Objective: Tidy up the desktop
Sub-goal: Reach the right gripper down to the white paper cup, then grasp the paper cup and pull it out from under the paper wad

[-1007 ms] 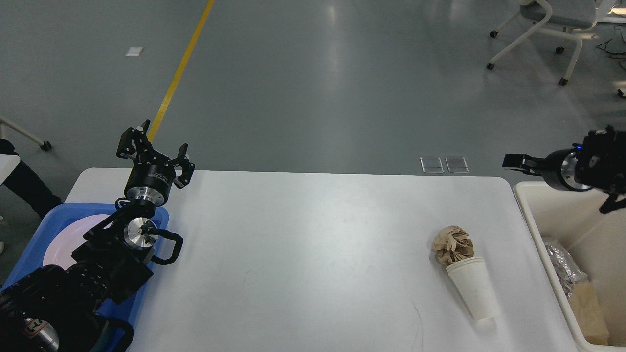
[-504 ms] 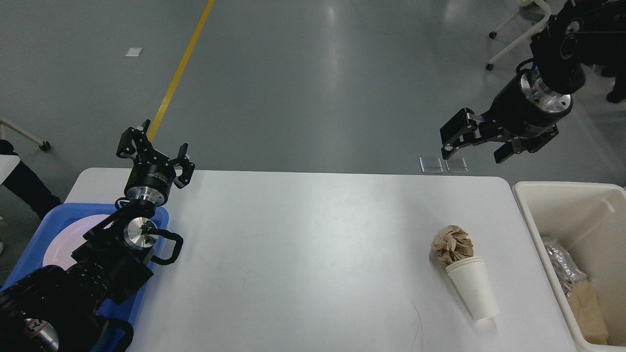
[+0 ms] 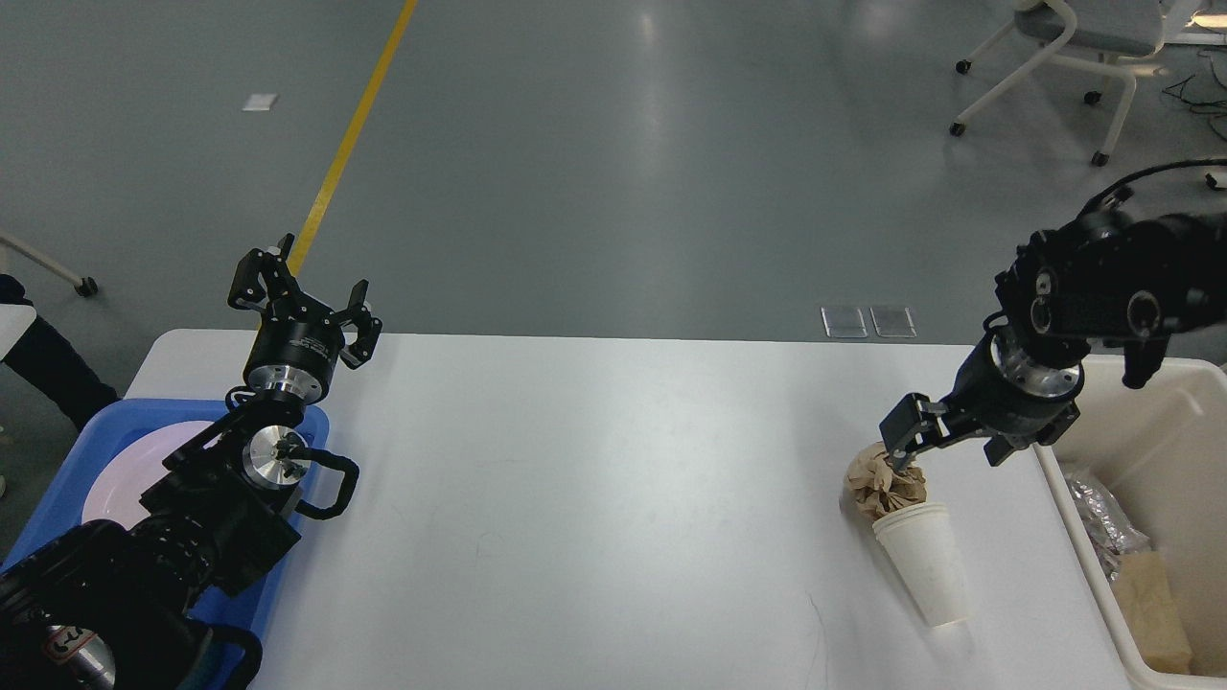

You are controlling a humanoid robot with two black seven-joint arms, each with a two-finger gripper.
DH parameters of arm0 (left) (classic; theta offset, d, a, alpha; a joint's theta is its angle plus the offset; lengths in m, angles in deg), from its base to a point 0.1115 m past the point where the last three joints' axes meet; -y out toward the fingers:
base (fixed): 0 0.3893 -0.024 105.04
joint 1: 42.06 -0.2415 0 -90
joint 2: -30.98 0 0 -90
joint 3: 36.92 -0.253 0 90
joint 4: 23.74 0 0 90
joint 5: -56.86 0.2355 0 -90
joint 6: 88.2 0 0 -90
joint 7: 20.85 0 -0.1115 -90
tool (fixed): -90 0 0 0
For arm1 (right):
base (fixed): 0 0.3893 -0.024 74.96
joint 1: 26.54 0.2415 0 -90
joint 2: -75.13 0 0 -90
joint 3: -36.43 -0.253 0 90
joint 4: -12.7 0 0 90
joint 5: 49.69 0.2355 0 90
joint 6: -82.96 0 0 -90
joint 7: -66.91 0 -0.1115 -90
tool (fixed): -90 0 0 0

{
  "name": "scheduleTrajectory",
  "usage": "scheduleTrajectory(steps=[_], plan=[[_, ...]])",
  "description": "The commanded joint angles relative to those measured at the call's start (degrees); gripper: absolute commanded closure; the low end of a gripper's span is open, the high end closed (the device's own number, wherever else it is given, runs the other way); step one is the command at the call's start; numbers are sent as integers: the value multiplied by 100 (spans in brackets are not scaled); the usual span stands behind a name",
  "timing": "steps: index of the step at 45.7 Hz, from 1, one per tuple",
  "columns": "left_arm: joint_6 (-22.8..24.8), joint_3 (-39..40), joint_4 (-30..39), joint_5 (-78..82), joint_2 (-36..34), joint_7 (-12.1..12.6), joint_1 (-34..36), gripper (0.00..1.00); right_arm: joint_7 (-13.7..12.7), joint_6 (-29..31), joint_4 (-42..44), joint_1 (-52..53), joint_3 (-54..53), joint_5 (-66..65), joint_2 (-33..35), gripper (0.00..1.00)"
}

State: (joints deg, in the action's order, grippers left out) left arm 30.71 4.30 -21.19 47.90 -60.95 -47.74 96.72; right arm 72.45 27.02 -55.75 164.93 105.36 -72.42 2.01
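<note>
The white desktop (image 3: 594, 498) carries a crumpled brown paper wad (image 3: 880, 487) at the right. The wad sits at the mouth of a stack of white paper cups (image 3: 927, 567) lying on its side. My right gripper (image 3: 944, 456) is open above and behind the wad; its left finger (image 3: 903, 433) is still well above the wad and nothing is held. My left gripper (image 3: 302, 295) is open and empty, raised above the desktop's far left corner.
A blue tray (image 3: 105, 422) holding a pale plate (image 3: 144, 460) sits at the left edge, partly under my left arm. A cream bin (image 3: 1141, 450) stands off the right edge with foil (image 3: 1102, 522) and a brown paper bag (image 3: 1150, 599) inside. A chair stands on the floor far right.
My right arm moved across from over the bin and came down a little toward the brown paper wad. The left arm, wad and cups have not moved.
</note>
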Motion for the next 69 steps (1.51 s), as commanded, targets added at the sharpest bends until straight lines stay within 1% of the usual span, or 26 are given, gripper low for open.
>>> scheduleTrajectory(steps=[1, 8, 18, 22, 33, 37, 41, 43, 45, 47, 49, 50, 55, 56, 59, 63, 69], plan=[[0, 0, 0, 0, 0, 0, 0, 4, -9, -461, -1, -488, -2, -468, -289, 0], [0, 0, 0, 0, 0, 0, 0, 4, -27, -698, 139, -901, -29, -504, -474, 0], [0, 0, 0, 0, 0, 0, 0, 4, -27, -1208, 1008, -1999, -3, -495, -799, 0], [0, 9, 0, 0, 0, 0, 0, 4, -27, -1226, 1360, -2395, -2, -486, -905, 0], [0, 0, 0, 0, 0, 0, 0, 4, -35, -1288, 1950, -2984, 6, -486, -914, 0], [0, 0, 0, 0, 0, 0, 0, 4, -35, -1384, 1959, -3011, 6, -486, -914, 4], [0, 0, 0, 0, 0, 0, 0, 4, -18, -1708, 1915, -3002, -20, -477, -861, 21], [0, 0, 0, 0, 0, 0, 0, 4, -9, -2015, 1889, -2993, -29, -477, -800, 23], [0, 0, 0, 0, 0, 0, 0, 4, 26, -2122, 1827, -2967, -11, -486, -738, 24], [0, 9, 0, 0, 0, 0, 0, 4, 26, -2123, 1766, -2932, -2, -486, -686, 31], [0, 0, 0, 0, 0, 0, 0, 4, 35, -2123, 1704, -2870, -2, -486, -624, 41], [0, 0, 0, 0, 0, 0, 0, 4, 35, -2123, 1669, -2844, 6, -486, -598, 48], [0, 0, 0, 0, 0, 0, 0, 4, 44, -2079, 1511, -2642, 173, -591, -466, 97], [0, 0, 0, 0, 0, 0, 0, 4, 44, -2053, 1484, -2581, 260, -670, -466, 100], [0, 0, 0, 0, 0, 0, 0, 4, 44, -1982, 1335, -2379, 524, -951, -466, 100], [0, 0, 0, 0, 0, 0, 0, 4, 52, -1973, 1107, -2071, 621, -1031, -387, 100], [0, 0, 0, 0, 0, 0, 0, 4, 87, -1921, 484, -1141, 604, -1040, 236, 100]])
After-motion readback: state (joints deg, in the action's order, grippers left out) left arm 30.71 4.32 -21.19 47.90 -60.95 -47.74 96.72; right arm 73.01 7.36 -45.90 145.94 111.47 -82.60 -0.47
